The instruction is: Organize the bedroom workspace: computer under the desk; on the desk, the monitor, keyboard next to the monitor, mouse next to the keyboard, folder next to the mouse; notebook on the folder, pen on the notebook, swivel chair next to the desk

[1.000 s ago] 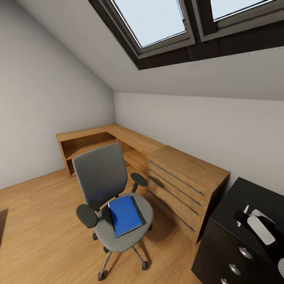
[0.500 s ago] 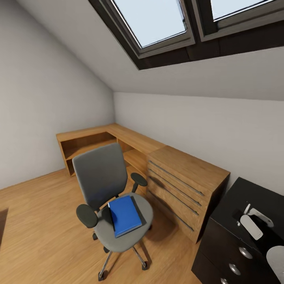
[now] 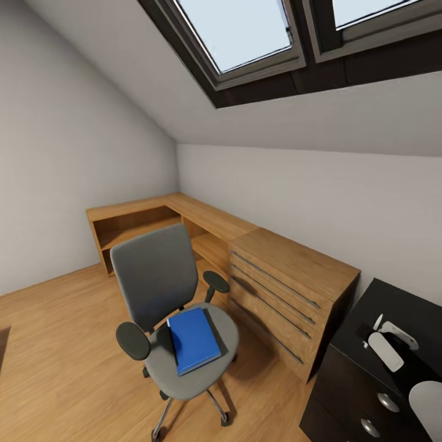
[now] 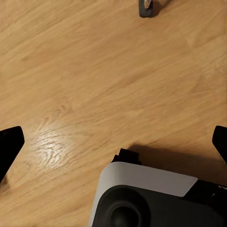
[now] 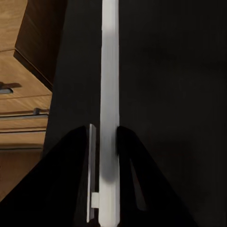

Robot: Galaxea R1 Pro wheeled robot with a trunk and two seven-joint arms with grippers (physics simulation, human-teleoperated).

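The pen [image 5: 109, 94], a thin, stiff, light white stick likely to roll, sits pinched between the right gripper [image 5: 105, 156] fingers above the desk [image 3: 393, 301] near its chest-side edge. The left gripper [image 4: 113, 142] hangs spread wide over the floor [image 4: 94, 71].

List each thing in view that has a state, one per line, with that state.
swivel chair: upright on the wood floor, apart from the black desk.
folder: closed, lying flat on the chair seat.
desk: drawers shut.
wooden chest of drawers: drawers shut.
roof window: closed.
right gripper: shut on a thin white object seen edge-on, over the desk.
left gripper: open, empty, above the floor.
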